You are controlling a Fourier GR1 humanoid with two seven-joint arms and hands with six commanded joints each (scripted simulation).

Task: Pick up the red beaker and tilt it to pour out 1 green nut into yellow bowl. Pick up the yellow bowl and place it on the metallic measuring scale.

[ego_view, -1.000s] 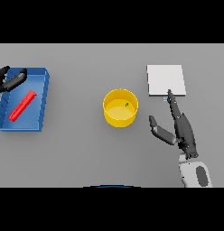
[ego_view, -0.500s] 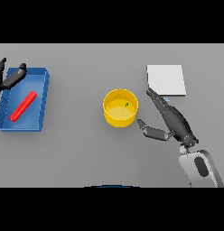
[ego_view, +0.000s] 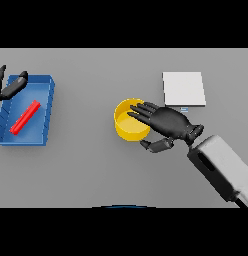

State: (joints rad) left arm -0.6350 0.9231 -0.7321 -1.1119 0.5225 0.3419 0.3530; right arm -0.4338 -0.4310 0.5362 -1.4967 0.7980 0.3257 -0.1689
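Reaching in from the lower right of the head view, our right hand (ego_view: 168, 122) lay over the right side of the yellow bowl (ego_view: 127, 125). Its fingers (ego_view: 138, 111) were stretched out almost straight across the bowl's rim and interior, while the thumb (ego_view: 157, 145) sat lower, just off the bowl's near-right edge. We could not call it a closed hold: the fingers spread over the bowl rather than curling round it, so the hand read as released. The bowl stood on the grey table (ego_view: 86, 170) near its middle, partly hidden by the hand, and whether a nut lay inside we could not tell.

Just right of the bowl and farther back, the pale square measuring scale (ego_view: 183, 89) lay flat, apart from the bowl.

At the far left edge, our left hand (ego_view: 8, 87) hung above the back corner of the blue tray (ego_view: 46, 107), fingers relaxed and holding nothing. Within the tray, a red beaker (ego_view: 25, 117) lay slanted on its side.
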